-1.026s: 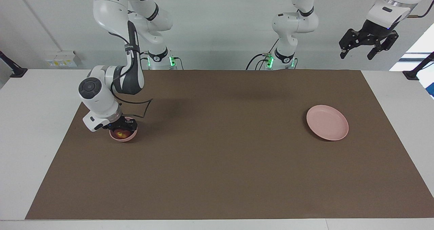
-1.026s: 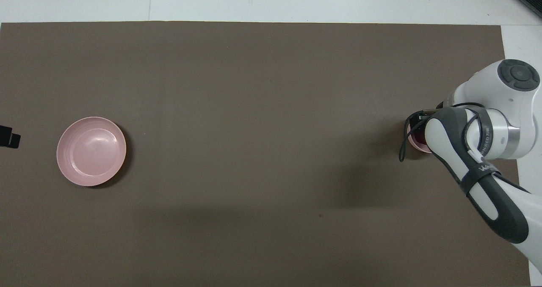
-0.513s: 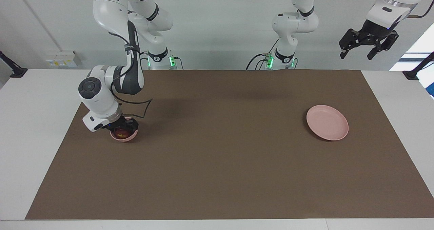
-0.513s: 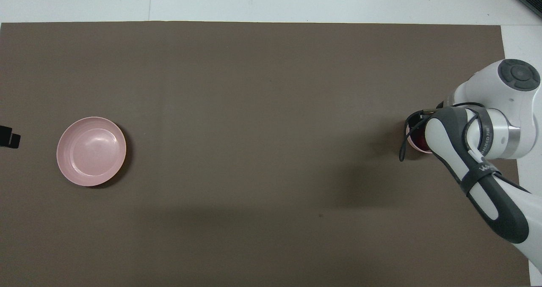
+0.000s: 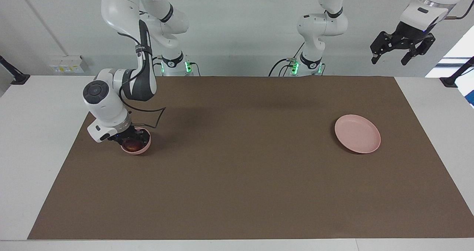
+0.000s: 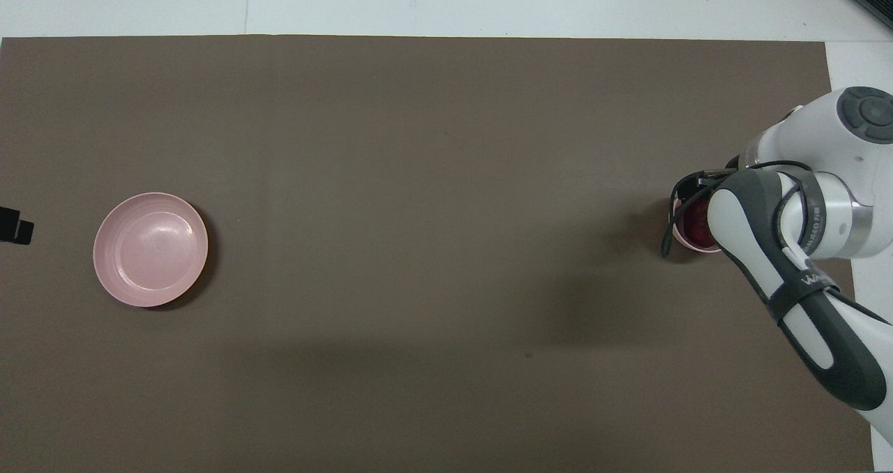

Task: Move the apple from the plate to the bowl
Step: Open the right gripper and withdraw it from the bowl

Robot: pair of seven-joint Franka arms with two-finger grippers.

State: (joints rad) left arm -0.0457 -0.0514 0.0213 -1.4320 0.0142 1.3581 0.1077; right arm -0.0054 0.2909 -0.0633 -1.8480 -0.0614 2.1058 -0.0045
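Facing view: the dark red apple (image 5: 132,145) is lying in the pink bowl (image 5: 142,149); the right gripper (image 5: 127,137) is hovering over it, jaws open. The left gripper (image 5: 392,55) is waiting raised, jaws apart. The plate (image 5: 357,133) is sitting bare.

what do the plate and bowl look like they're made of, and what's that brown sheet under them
plate: probably smooth plastic or melamine; even pale pink with a soft sheen in the overhead view.
bowl: same pale pink, likely the same material; mostly hidden by the right arm.
brown sheet: matte, glare-free, straight-edged; looks like paper, card or felt.
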